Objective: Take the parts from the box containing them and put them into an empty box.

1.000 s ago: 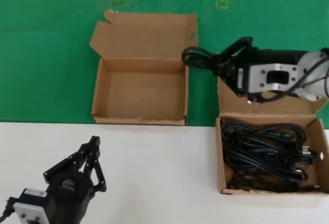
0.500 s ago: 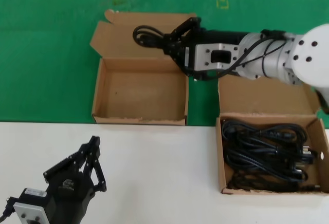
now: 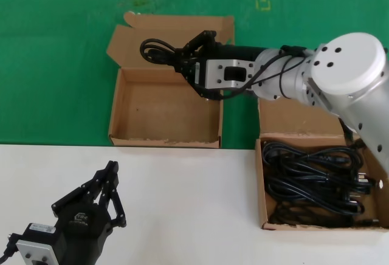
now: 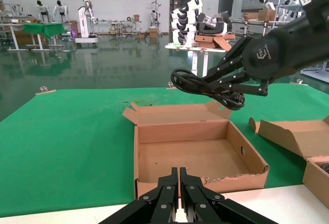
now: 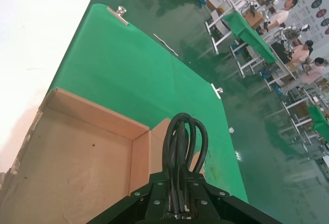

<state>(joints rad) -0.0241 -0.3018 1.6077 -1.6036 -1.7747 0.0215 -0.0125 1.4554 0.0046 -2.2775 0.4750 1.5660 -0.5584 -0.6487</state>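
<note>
The coiled cable [image 3: 159, 51] sits pinched in my right fingers [image 3: 188, 64], its loop sticking straight out past the fingertips, so its long axis runs on from my hand, roughly crosswise to the empty box [image 3: 164, 108]. In the right wrist view the loop [image 5: 183, 141] rises from between my fingers [image 5: 172, 193], which are clamped on the bundle, with the bare cardboard floor [image 5: 67, 162] spread out to the left of it. What the next move turns on, I judge, is this: the cable hangs above the back edge of the box, over the seam where the lid [image 3: 173, 41] hinges, not yet over the middle of the floor. From my fingertips the open floor lies down and towards my body. So I would bring the hand a little nearer and lower before letting go, or the bundle may land on the lid.

The left wrist view shows the same relation from the front: the cable [image 4: 205, 82] held clear above the rear wall of the box [image 4: 198, 154].

Behind my right wrist, the other box [image 3: 322, 183] holds more cables [image 3: 316, 177].

My left fingers [image 3: 109, 183] are pressed together and empty, parked on the white bench [image 3: 194, 186], well off from the cable; the right arm is plainly the nearer one.
</note>
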